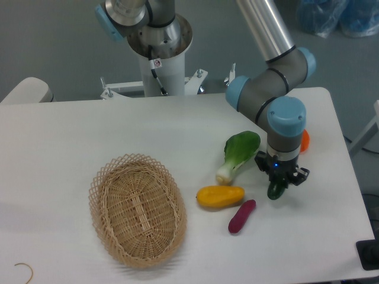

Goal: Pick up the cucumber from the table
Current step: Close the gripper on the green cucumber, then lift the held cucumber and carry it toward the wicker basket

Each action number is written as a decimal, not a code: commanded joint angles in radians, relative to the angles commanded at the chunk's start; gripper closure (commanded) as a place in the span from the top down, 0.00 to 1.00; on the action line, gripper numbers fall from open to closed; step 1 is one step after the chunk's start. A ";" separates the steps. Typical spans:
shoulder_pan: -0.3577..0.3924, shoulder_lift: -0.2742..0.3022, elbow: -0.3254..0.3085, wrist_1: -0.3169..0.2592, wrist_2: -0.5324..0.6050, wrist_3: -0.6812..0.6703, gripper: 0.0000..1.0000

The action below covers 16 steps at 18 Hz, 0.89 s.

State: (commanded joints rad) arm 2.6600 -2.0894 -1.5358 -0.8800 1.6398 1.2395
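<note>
On the table (71,136), a wicker basket (137,209) sits toward the left front. To its right lie a mango-shaped fruit (220,196) and, just in front of that, a small eggplant (241,216). Behind the fruit lies the bok choy (238,155). The gripper (280,180) stands right of these with the cucumber (276,190) between its fingers. A carrot-like piece (305,141) sits behind the arm.

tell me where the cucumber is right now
The cucumber is on the right side of the table, gripped between the fingers of the gripper, just right of the purple vegetable and yellow vegetable.
</note>
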 joint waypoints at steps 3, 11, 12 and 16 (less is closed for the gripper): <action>-0.020 0.017 0.083 -0.126 -0.003 -0.009 0.13; -0.092 0.100 0.158 -0.261 -0.058 -0.104 0.13; -0.109 0.106 0.160 -0.260 -0.075 -0.139 0.13; -0.153 0.112 0.175 -0.261 -0.077 -0.235 0.13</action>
State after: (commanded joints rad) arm 2.5066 -1.9773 -1.3607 -1.1413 1.5631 1.0048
